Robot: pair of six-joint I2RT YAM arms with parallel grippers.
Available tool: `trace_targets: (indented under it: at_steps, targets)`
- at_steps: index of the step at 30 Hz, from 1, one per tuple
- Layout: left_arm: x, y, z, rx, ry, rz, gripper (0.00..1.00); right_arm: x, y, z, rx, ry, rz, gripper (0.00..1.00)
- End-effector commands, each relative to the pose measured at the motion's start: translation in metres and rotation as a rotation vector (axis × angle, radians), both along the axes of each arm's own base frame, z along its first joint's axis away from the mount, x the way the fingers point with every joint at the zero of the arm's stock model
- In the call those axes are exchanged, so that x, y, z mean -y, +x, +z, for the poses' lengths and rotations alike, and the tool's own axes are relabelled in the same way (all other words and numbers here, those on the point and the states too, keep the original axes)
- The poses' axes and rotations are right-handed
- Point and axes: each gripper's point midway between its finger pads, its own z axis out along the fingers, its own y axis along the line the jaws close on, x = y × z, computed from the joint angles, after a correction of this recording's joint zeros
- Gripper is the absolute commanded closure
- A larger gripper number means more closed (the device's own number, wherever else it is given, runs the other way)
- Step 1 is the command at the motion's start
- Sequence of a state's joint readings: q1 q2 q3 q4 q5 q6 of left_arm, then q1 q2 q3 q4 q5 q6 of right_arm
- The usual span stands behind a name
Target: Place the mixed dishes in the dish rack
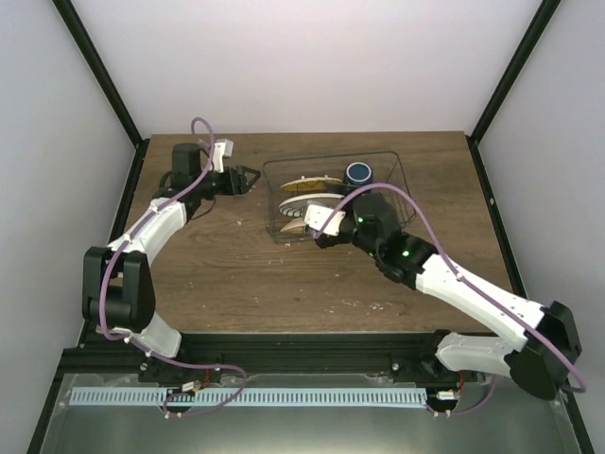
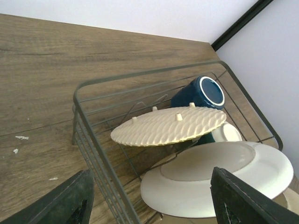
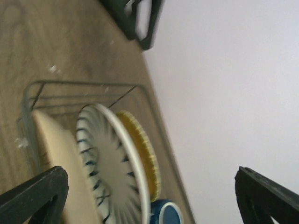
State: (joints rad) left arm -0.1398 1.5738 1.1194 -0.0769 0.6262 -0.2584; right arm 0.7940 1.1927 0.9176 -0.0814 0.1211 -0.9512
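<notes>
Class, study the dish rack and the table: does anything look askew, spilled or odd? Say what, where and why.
Small white specks lie scattered on the table beside the dish rack, like crumbs or chips. Inside, the yellow plate and white plate lean rather than stand upright. Nothing looks broken.

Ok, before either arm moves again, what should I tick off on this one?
1. Right gripper open, nothing held: ok.
2. Right gripper clear of the tan plate: cannot tell.
3. Left gripper open, empty, left of the rack: ok.
4. Tan plate, striped plate and yellow plate on edge in the rack: ok.
5. Blue cup in the rack: ok.
6. Small bowl in the rack: cannot tell.
</notes>
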Motion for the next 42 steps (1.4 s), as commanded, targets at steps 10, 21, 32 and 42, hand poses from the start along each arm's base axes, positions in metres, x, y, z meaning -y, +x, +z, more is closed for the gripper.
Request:
trace_targets:
  at_steps: [10, 21, 32, 42]
  targets:
    - [-0.029, 0.033, -0.001, -0.089, -0.095, 0.098, 0.30, 0.109, 0.121, 0.129, -0.058, 0.641, -0.388, 0.00]
    - [-0.083, 0.051, -0.016, -0.069, -0.047, 0.286, 0.23, 0.319, 0.217, 0.059, -0.192, 0.916, -0.814, 0.00]
    - [-0.109, 0.055, -0.050, -0.048, 0.053, 0.372, 0.22, 0.373, 0.217, -0.074, -0.356, 0.967, -0.988, 0.00]
    - [-0.111, 0.056, -0.052, -0.044, 0.065, 0.379, 0.27, 0.373, 0.216, -0.077, -0.359, 0.935, -0.989, 0.00]
